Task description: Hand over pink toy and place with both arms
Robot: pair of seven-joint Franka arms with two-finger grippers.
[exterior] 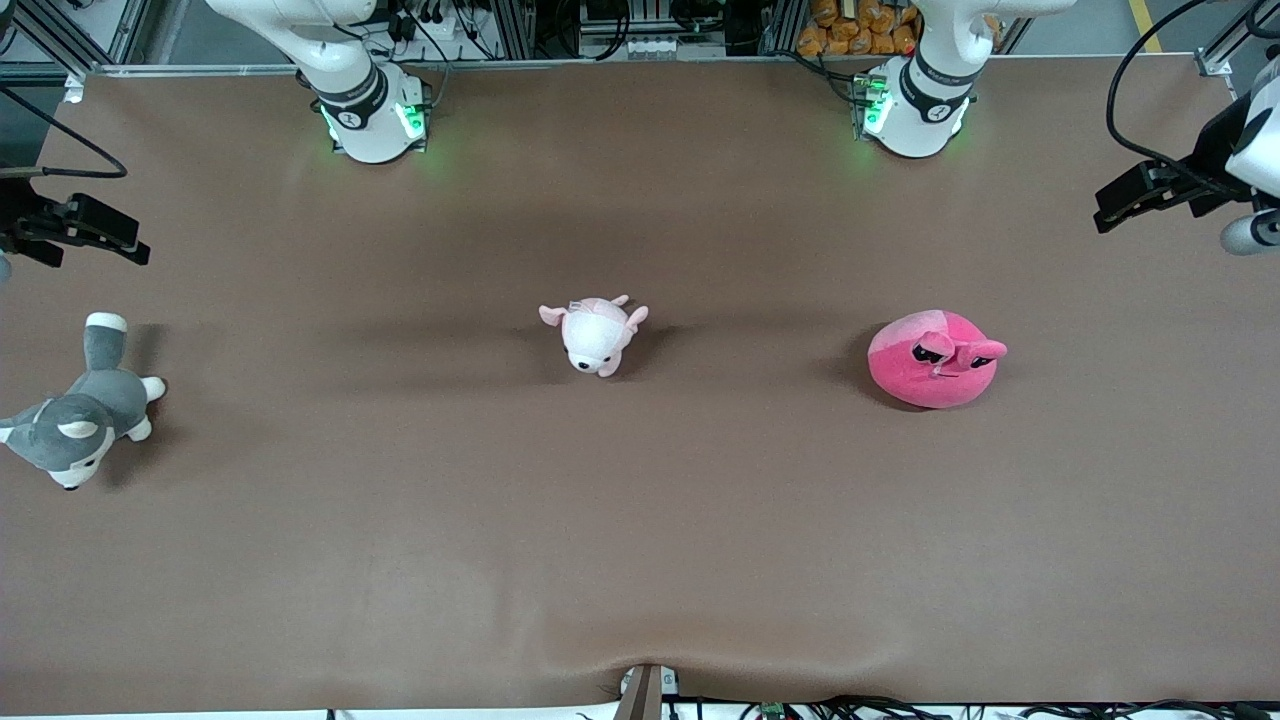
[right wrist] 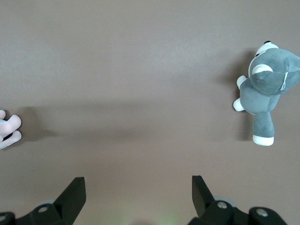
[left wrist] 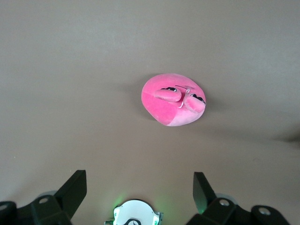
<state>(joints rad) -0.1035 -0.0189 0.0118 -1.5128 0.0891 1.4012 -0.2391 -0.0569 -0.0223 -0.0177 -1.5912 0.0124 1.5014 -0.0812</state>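
The pink toy (exterior: 935, 358), a round hot-pink plush with sleepy black eyes, lies on the brown table toward the left arm's end. In the left wrist view the pink toy (left wrist: 173, 99) sits well away from my left gripper (left wrist: 139, 187), which is open and empty. That left gripper (exterior: 1120, 200) hangs over the table top at the left arm's end. My right gripper (exterior: 110, 235) hangs over the right arm's end of the table; in its own wrist view the right gripper (right wrist: 138, 187) is open with only bare table between its fingers.
A small pale pink-and-white plush (exterior: 595, 332) lies mid-table. A grey-and-white husky plush (exterior: 80, 415) lies at the right arm's end, also seen in the right wrist view as the husky (right wrist: 267, 86). The two arm bases (exterior: 375, 115) (exterior: 915, 110) stand along the table's edge farthest from the front camera.
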